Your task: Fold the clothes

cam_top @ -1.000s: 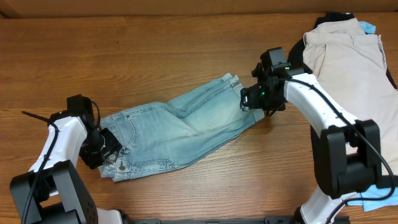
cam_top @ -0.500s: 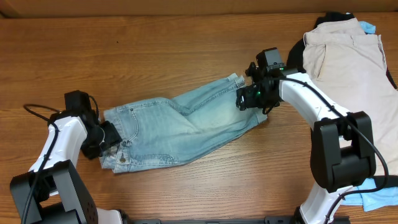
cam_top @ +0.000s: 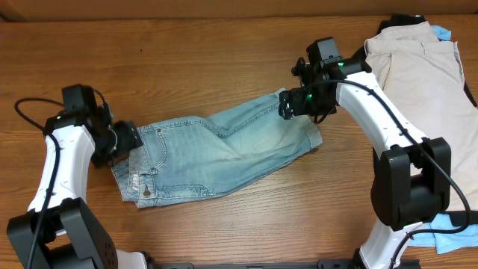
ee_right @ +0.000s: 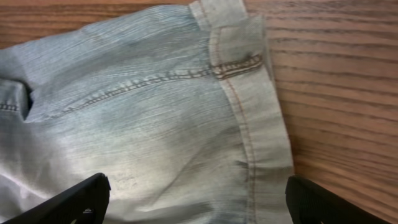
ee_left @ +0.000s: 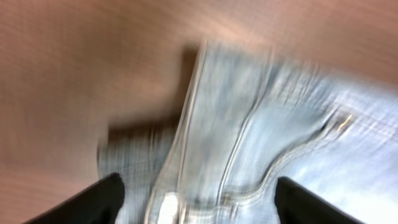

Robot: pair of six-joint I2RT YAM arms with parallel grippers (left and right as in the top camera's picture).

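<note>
The light-blue denim shorts (cam_top: 216, 153) lie flat on the wooden table (cam_top: 224, 60), waistband to the left and cuffed hems to the right. My left gripper (cam_top: 125, 140) is at the waistband end. In the blurred left wrist view its fingers (ee_left: 199, 202) are spread wide over the denim (ee_left: 261, 124). My right gripper (cam_top: 287, 107) is over the upper hem. In the right wrist view its fingers (ee_right: 196, 199) are wide apart above the cuffed hem (ee_right: 249, 93).
Beige shorts (cam_top: 418, 67) lie at the far right on a black garment (cam_top: 399, 21). A light-blue cloth (cam_top: 455, 237) shows at the bottom right corner, behind the right arm's base.
My left gripper has moved up along the waistband and the shorts' left end has shifted up with it. My right gripper has moved up and left to the upper hem.
</note>
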